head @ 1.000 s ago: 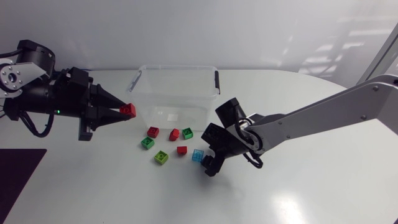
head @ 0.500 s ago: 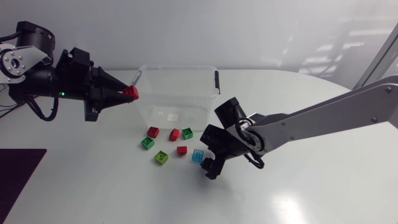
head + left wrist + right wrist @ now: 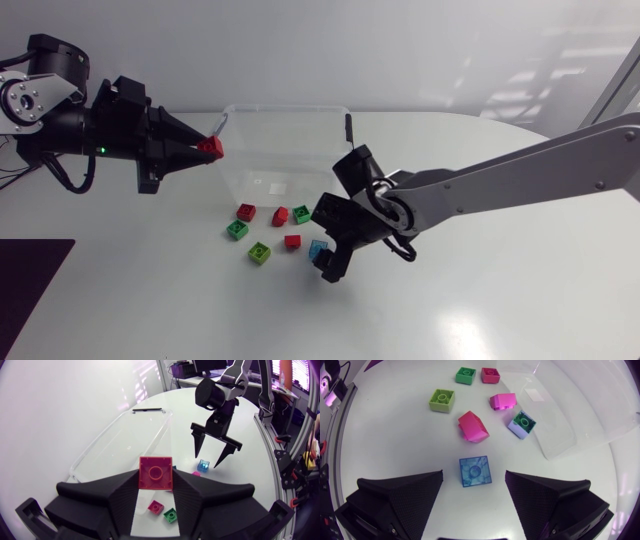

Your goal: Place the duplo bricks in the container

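a: where's the left gripper point(image 3: 206, 150) at?
b: it's pinching a red brick point(image 3: 209, 148) from both sides, up off the table point(image 3: 480, 300), right by the left end of the clear container point(image 3: 290, 107).
a: and the right gripper point(image 3: 324, 245)?
b: fingers spread wide, down around the blue brick point(image 3: 318, 249), gaps on both sides. the lime brick point(image 3: 259, 253) and dark green brick point(image 3: 301, 213) are lying loose on the table in front of the container.
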Action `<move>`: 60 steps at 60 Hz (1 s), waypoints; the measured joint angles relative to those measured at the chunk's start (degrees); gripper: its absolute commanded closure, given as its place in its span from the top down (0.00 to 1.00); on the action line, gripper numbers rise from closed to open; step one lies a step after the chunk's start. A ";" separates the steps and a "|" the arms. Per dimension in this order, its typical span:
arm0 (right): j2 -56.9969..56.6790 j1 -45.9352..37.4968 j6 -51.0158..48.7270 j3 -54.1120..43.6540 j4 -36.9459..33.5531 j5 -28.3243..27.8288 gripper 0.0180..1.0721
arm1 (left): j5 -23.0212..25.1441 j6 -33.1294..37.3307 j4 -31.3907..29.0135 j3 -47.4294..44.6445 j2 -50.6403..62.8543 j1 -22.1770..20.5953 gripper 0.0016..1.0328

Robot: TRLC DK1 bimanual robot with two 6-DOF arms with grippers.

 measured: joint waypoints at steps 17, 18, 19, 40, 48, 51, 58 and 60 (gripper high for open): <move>3.32 0.87 0.00 6.95 -9.68 0.48 0.77 | 0.92 0.07 0.42 0.00 0.00 1.73 0.28; 3.56 0.92 -0.02 7.37 -10.25 0.48 0.74 | 0.98 0.07 0.42 0.00 0.00 1.79 0.28; 3.80 1.01 -0.02 7.76 -10.82 0.52 0.73 | 1.11 0.09 0.42 0.00 0.00 1.88 0.28; 9.07 2.62 -0.02 15.61 -19.12 3.48 0.37 | 1.29 0.48 0.42 0.00 0.00 2.69 0.28; 10.62 3.10 0.02 15.96 -19.15 5.03 0.26 | 1.29 0.48 0.42 0.02 0.46 2.67 0.28; 10.62 3.10 0.02 15.98 -19.06 4.85 0.24 | 1.31 0.46 0.39 0.33 0.98 2.67 0.28; 9.55 3.10 0.09 15.02 -19.06 4.48 0.23 | 1.29 -0.07 0.42 2.54 3.10 2.27 0.29; 8.74 3.10 0.26 14.21 -19.06 4.46 0.23 | 1.29 -0.72 0.44 3.32 3.67 1.99 0.29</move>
